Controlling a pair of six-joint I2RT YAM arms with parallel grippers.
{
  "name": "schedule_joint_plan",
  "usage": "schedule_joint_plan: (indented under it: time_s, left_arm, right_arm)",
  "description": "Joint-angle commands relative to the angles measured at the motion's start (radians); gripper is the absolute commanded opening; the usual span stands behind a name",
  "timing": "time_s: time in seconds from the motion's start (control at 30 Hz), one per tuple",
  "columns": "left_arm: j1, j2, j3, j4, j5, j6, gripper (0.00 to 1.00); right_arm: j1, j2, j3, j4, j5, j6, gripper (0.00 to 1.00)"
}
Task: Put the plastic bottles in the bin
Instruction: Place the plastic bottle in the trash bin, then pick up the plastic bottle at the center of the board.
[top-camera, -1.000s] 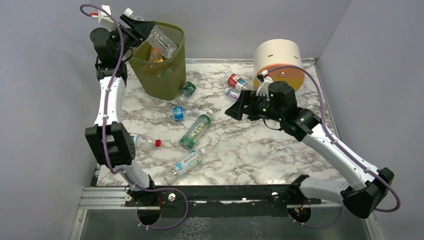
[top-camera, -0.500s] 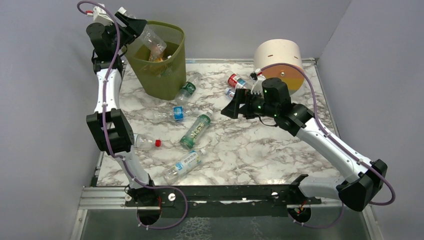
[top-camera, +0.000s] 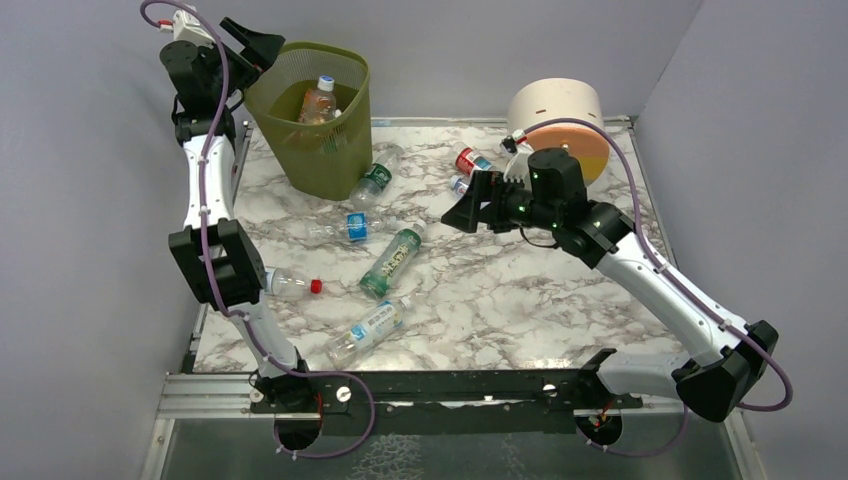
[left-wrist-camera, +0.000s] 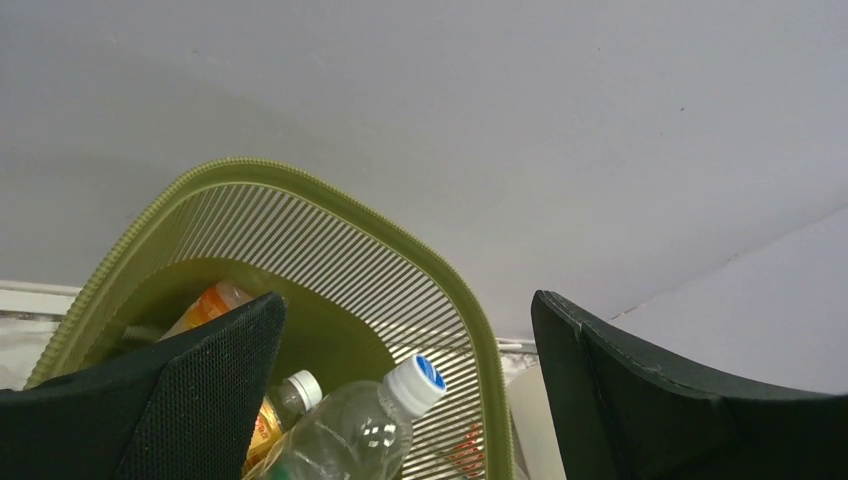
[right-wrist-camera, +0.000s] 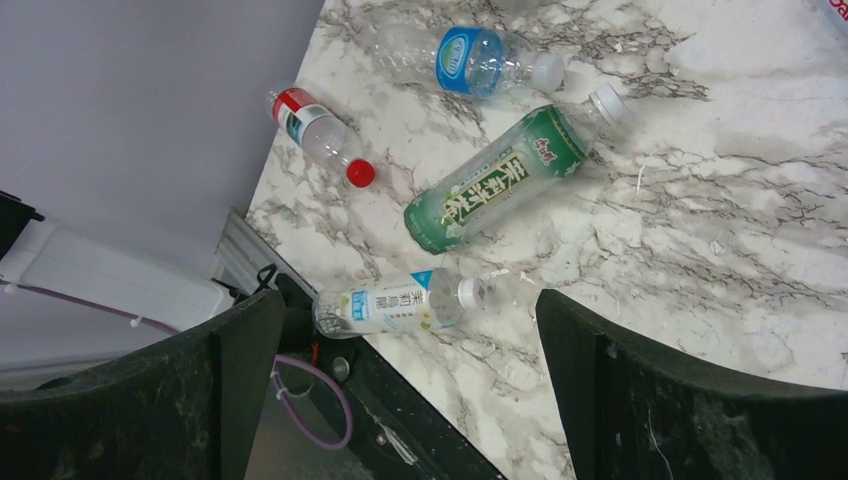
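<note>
The olive-green mesh bin (top-camera: 325, 160) stands at the table's back left. Inside it lie a clear bottle with a blue-and-white cap (left-wrist-camera: 350, 435) and an orange bottle (left-wrist-camera: 210, 305). My left gripper (top-camera: 250, 40) hangs open over the bin's left rim (left-wrist-camera: 470, 300), holding nothing. Several plastic bottles lie on the marble: green-labelled (top-camera: 392, 262), blue-labelled (top-camera: 350, 226), red-capped (top-camera: 290, 285), white-labelled (top-camera: 370, 328), one against the bin (top-camera: 376, 175) and a red-labelled one (top-camera: 472, 160). My right gripper (top-camera: 470, 205) hovers open and empty above mid-table, apart from the green-labelled bottle (right-wrist-camera: 500, 180) and the white-labelled bottle (right-wrist-camera: 400, 303).
A cream cylinder with orange and yellow bands (top-camera: 556, 115) stands at the back right, behind my right arm. Grey walls close in the left, back and right sides. A black metal rail (top-camera: 420, 385) runs along the table's near edge.
My left gripper has opened and let go of the clear bottle, which dropped into the bin. That gripper then drew back up and left. My right gripper shifted slightly.
</note>
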Motion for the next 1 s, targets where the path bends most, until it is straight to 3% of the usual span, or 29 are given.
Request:
schedule_joint_plan:
  time_s: [0.0, 0.3, 0.6, 0.97]
  left_arm:
    - [0.008, -0.087, -0.002, -0.025, -0.018, -0.006, 0.99]
    - [0.007, -0.274, -0.129, -0.071, 0.044, -0.035, 0.99]
    - [-0.015, -0.522, -0.365, -0.099, 0.143, -0.062, 0.99]
    - [-0.136, -0.673, -0.634, -0.137, 0.153, -0.021, 0.99]
  right_arm:
    - [0.007, 0.002, 0.044, -0.038, -0.040, -0.017, 1.00]
    - [0.007, 0.067, 0.132, -0.100, -0.024, -0.060, 1.00]
    - [-0.007, 0.235, 0.315, -0.213, 0.142, -0.153, 0.99]
    - [-0.157, 0.496, 0.273, -0.057, 0.223, -0.227, 0.99]
